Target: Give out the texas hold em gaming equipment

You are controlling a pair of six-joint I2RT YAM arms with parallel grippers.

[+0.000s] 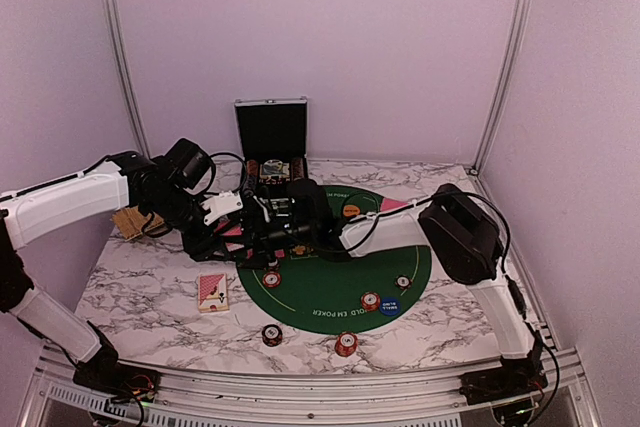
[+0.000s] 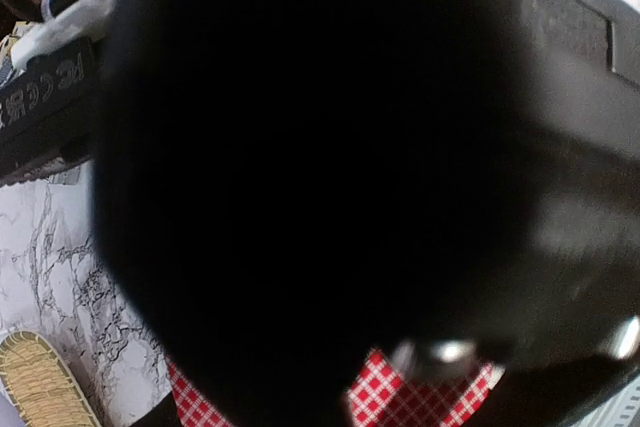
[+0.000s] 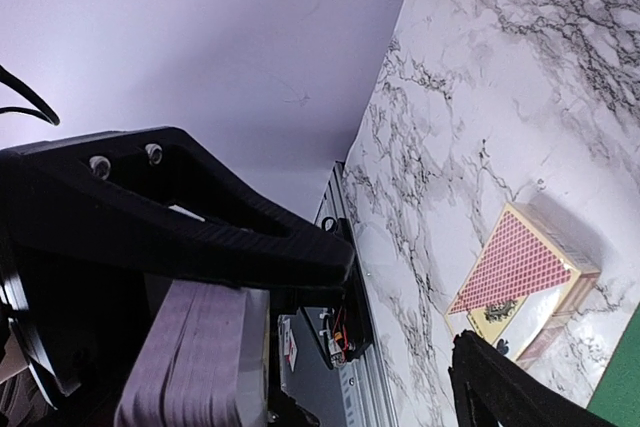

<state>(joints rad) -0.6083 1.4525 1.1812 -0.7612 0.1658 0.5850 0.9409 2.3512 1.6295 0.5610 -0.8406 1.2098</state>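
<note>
We take the round green mat (image 1: 310, 289) as our marker. Over its far-left edge the two grippers meet. The left gripper (image 1: 222, 244) is clenched on a stack of red-backed playing cards (image 2: 420, 397). Their red check shows at the bottom of the left wrist view, where something dark close to the lens blocks nearly everything else. The right wrist view shows the stack edge-on under a black finger (image 3: 200, 217). The right gripper (image 1: 287, 221) faces it above the same edge of the mat, released, its jaws spread wide; we cannot tell whether it touches the stack. A card box (image 1: 212, 292) with a red check face lies flat on the marble tabletop (image 1: 150, 287) just left of the mat. One striped poker chip (image 1: 271, 279) sits on the mat's left rim. A second chip (image 1: 370, 300) lies on its near part just beside the blue marker disc (image 1: 389, 305), and a third chip (image 1: 403, 282) sits a little farther in and to the right. The front-left chip (image 1: 272, 334) and the front chip (image 1: 346, 344) lie on the marble just off the mat's near edge. The orange marker disc (image 1: 351, 210) rests on the far part of the mat. Beyond the mat's far edge stands the black case (image 1: 270, 132), lid up. The woven tray (image 1: 130, 222) lies well left of the mat, partly hidden.
</note>
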